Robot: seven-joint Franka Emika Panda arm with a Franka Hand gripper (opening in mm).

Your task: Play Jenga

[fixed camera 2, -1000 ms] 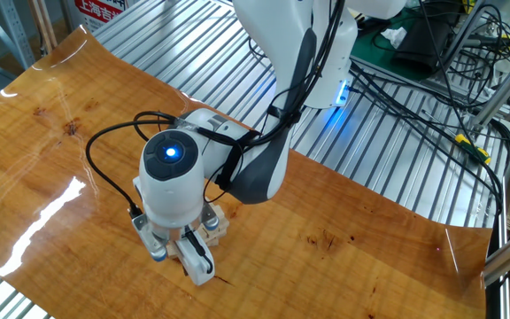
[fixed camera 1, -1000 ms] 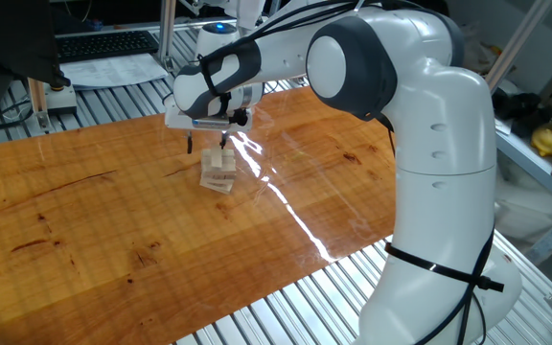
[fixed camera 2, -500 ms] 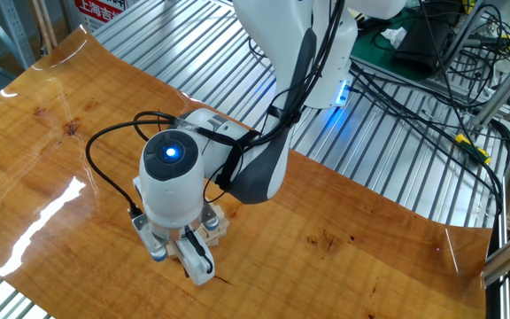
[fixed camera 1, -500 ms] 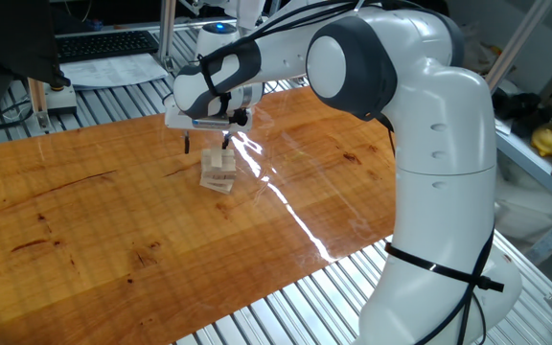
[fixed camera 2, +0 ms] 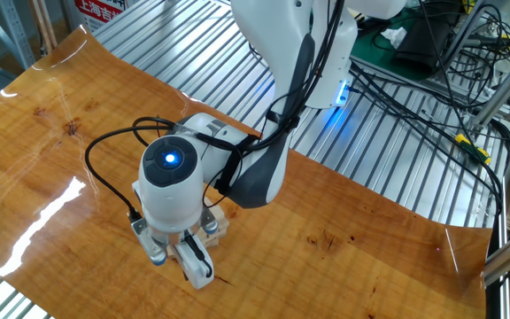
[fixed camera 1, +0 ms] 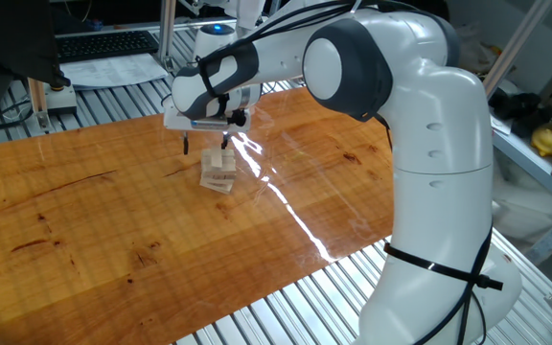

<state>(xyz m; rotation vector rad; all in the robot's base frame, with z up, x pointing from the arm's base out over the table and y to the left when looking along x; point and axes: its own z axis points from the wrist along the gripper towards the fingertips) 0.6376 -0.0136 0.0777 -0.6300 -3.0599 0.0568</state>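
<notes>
Your white arm (fixed camera 1: pixel 420 125) fills the right half of one fixed view, reaching left across the glossy wooden table (fixed camera 1: pixel 84 211). Left of centre, upper half of the frame, stands the Jenga (fixed camera 1: pixel 219 172): a short stack of pale bare wooden blocks in crossed layers, edges slightly uneven. The gripper (fixed camera 1: pixel 205 146) hangs just behind it, fingers spread apart, one dark fingertip (fixed camera 1: pixel 187 146) left of the stack. In the other fixed view the wrist covers nearly all of the tower.

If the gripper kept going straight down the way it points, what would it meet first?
Probably the bare table top: the gripper points down, open, just beside the Jenga tower, one finger near the top block. Exact alignment in depth is unclear.
</notes>
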